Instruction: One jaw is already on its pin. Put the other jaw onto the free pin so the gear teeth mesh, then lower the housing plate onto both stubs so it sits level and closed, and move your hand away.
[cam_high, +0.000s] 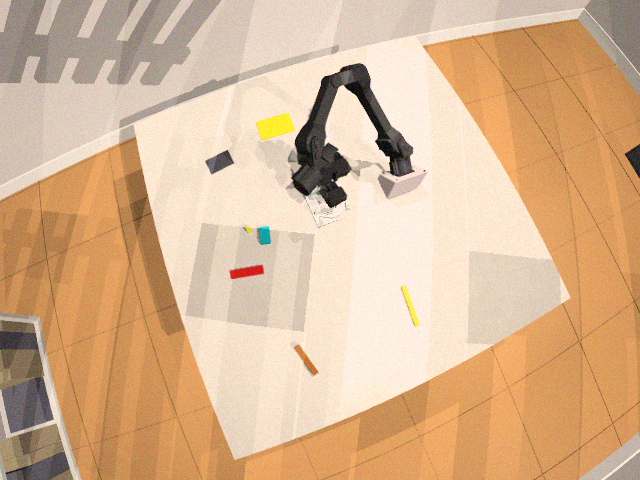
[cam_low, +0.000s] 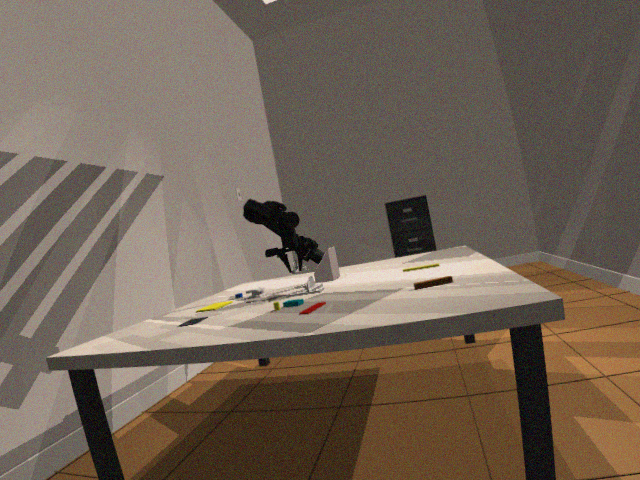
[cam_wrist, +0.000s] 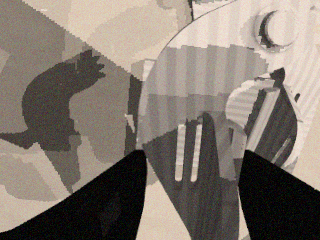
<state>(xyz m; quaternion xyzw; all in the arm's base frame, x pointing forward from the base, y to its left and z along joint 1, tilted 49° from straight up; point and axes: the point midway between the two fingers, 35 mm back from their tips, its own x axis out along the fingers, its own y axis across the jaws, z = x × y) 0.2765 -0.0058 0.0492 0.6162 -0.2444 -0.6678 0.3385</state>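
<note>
My gripper (cam_low: 295, 267) (cam_wrist: 191, 160) is shut on a pale jaw (cam_low: 292, 257) (cam_wrist: 215, 200), held upright above the table. In the wrist view the jaw's grey, shaded body lies between the two black fingers. The white assembly (cam_high: 321, 219) (cam_low: 312, 285) lies on the table beneath my hand. In the wrist view a round stub (cam_wrist: 281, 27) stands at the upper right, with a dark, striped part below it that I cannot identify. Whether any teeth touch is hidden. I cannot tell the housing plate apart from the other white parts. In the top view the arm hides my fingertips.
The pinkish wedge mount (cam_high: 404, 184) (cam_low: 327, 266) carries the arm. A teal block (cam_high: 264, 235) (cam_low: 293, 302), a small yellow piece (cam_high: 248, 229), a red bar (cam_high: 247, 271), an orange bar (cam_high: 306, 359), a yellow bar (cam_high: 409, 305), a yellow sheet (cam_high: 275, 126) and a dark tile (cam_high: 219, 161) lie around.
</note>
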